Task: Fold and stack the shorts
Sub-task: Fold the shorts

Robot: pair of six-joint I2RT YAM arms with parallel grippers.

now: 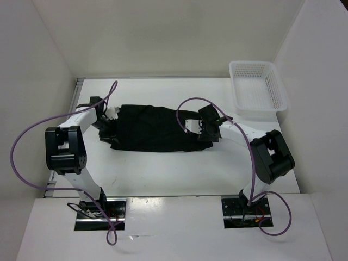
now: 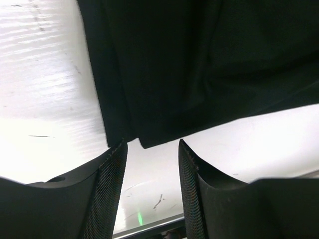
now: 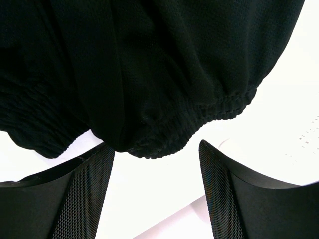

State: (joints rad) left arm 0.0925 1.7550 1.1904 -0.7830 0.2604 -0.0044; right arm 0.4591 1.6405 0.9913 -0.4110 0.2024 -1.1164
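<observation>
The black shorts (image 1: pixel 152 128) lie flat across the middle of the white table, folded lengthwise into a long dark strip. My left gripper (image 1: pixel 109 126) is at their left end. In the left wrist view it (image 2: pixel 152 147) is open and empty, with a cloth corner (image 2: pixel 149 74) just beyond the fingertips. My right gripper (image 1: pixel 197 130) is at the right end. In the right wrist view it (image 3: pixel 157 154) is open and empty, with the gathered elastic waistband (image 3: pixel 199 112) just past the fingertips. The drawstring is not visible.
A white plastic mesh basket (image 1: pixel 256 87) stands at the back right corner of the table (image 1: pixel 163 168). White walls enclose the table on the left, back and right. Purple cables loop from both arms.
</observation>
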